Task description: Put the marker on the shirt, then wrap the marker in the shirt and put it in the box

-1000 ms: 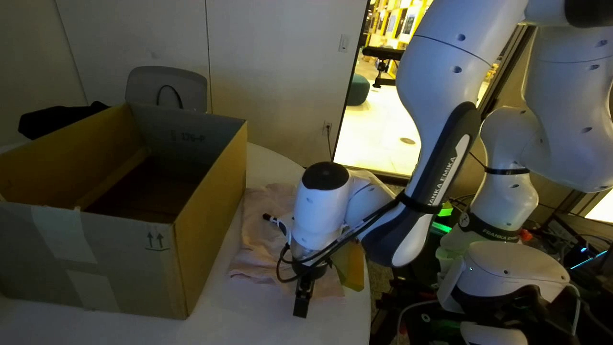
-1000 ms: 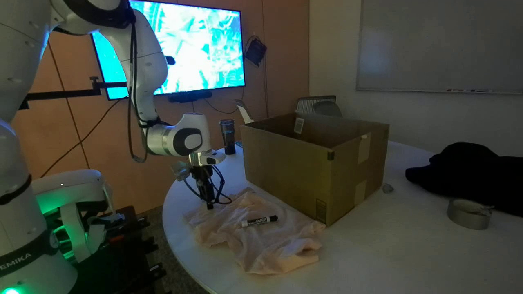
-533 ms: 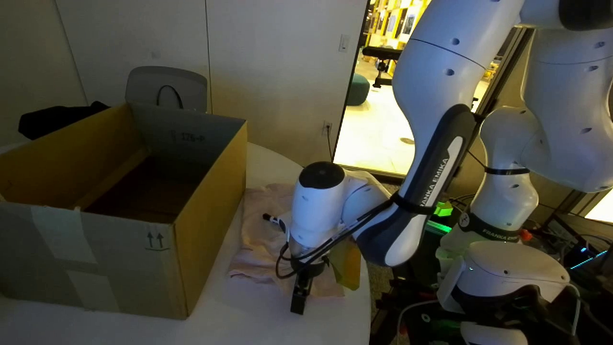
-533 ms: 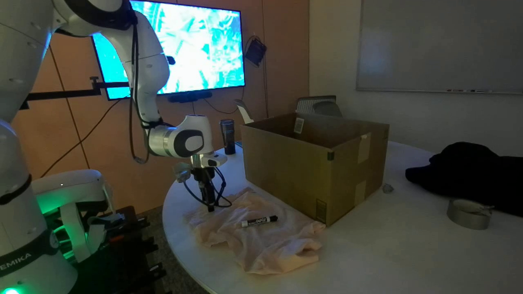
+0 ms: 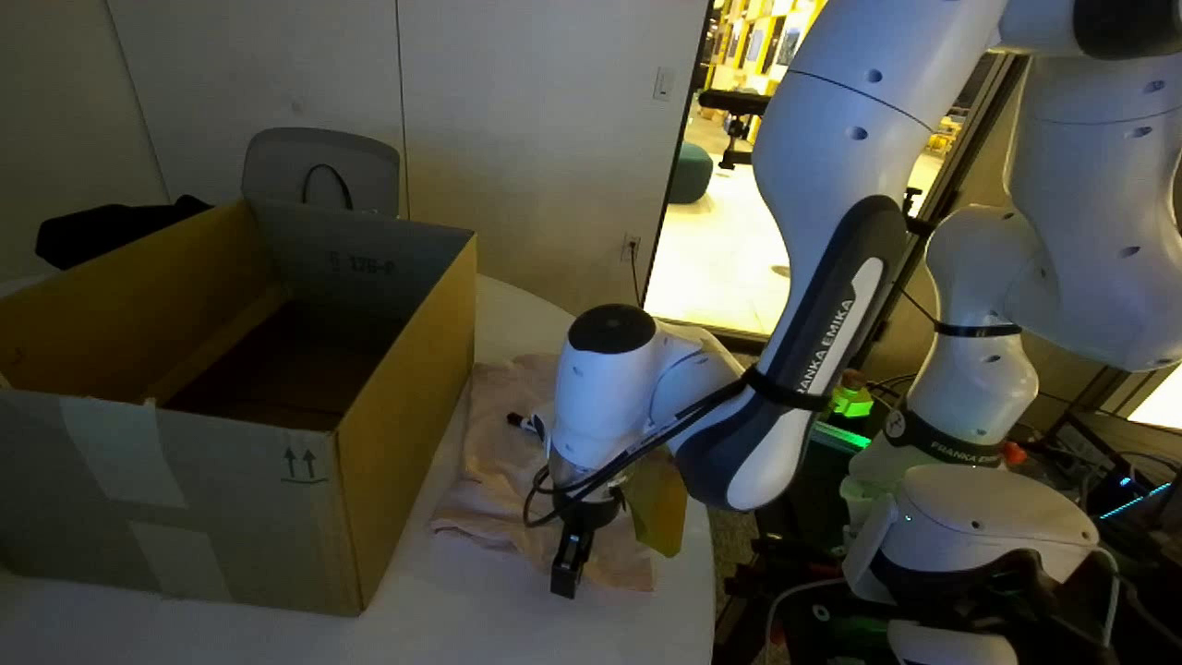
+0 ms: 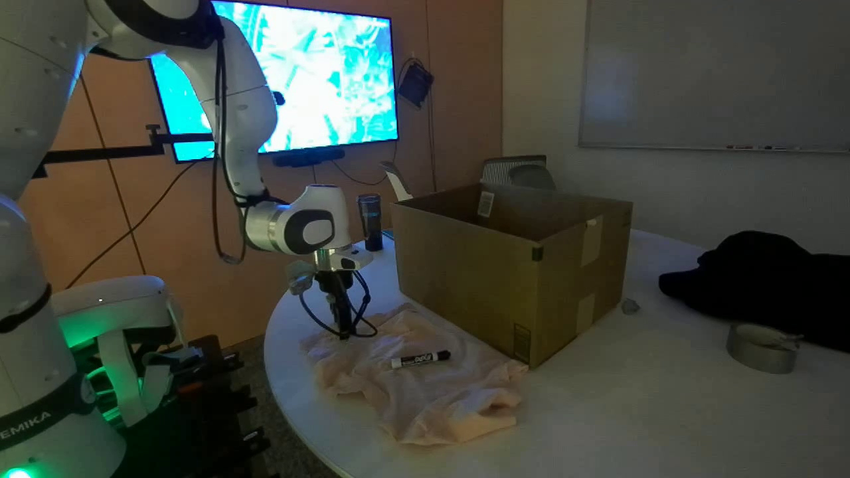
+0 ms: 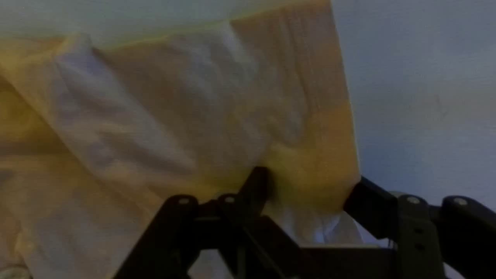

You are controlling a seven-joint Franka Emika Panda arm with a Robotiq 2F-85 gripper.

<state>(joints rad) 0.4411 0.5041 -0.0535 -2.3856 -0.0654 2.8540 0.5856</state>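
"As the marker [image 6: 420,359] lies on its side, what is under it?"

"The shirt [image 6: 445,401], pink and rumpled, spread on the desk [image 6: 651,411]; the marker's black cap [image 6: 444,356] is towards the box [image 6: 471,279]."

"And the hand [image 7: 308,190]?"

"Pointing down at the shirt's edge, apart from the marker. In the wrist view its fingers [image 7: 255,190] stand well apart, one over the fabric, the other at the border, with some of the shirt between them. Whether they touch it, I can't tell."

"The box?"

"Upright, open-topped, just beside the shirt."

"Farther out?"

"In an exterior view, a dark cup [image 6: 370,224] stands near the box, and a roll of tape [image 6: 758,353] and a black heap of cloth [image 6: 764,272] lie on the box's other side. A lit screen [image 6: 325,79] hangs behind the arm [image 6: 247,123], and a whiteboard [image 6: 717,73] hangs on another wall [image 6: 677,192]."
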